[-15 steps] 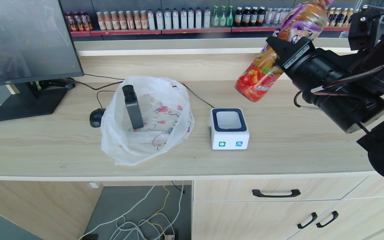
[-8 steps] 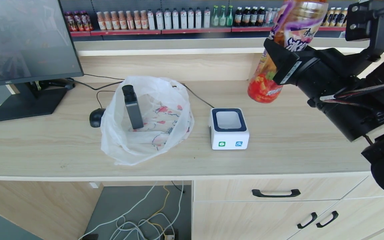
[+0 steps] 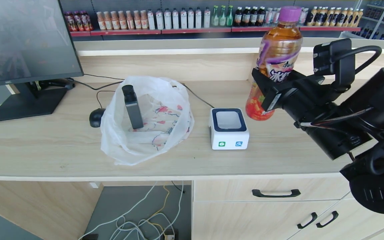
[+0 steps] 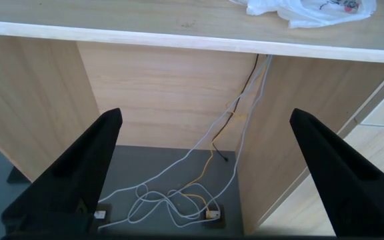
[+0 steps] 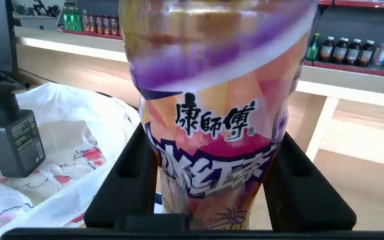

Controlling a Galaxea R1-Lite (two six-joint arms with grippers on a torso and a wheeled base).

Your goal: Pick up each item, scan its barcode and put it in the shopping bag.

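The drink bottle [image 3: 276, 60], orange with a purple cap and a fruit-printed label, stands upright in the air above the worktop [image 3: 295, 146], just to the right of the barcode scanner [image 3: 228, 128] and a little behind it. The right gripper [image 3: 278, 89] grasps it around the lower label, and in the right wrist view the black fingers [image 5: 127, 183] press against both sides of the bottle [image 5: 215, 113].

The white scanner sits on the worktop with its dark-framed window facing up. To its left, near but apart, lies the white plastic shopping bag [image 3: 152, 133], mouth open, with a dark grey pump bottle [image 3: 132, 106] leaning inside it. A black mouse [image 3: 95, 117] rests just beside the bag's left edge, and a monitor [image 3: 25, 40] stands at the far left.

The left gripper [image 4: 205, 177] is in front of the worktop's front edge, about level with it, with its fingers [image 4: 72, 180] spread wide apart, holding nothing, over loose cables [image 4: 179, 200] on the floor.
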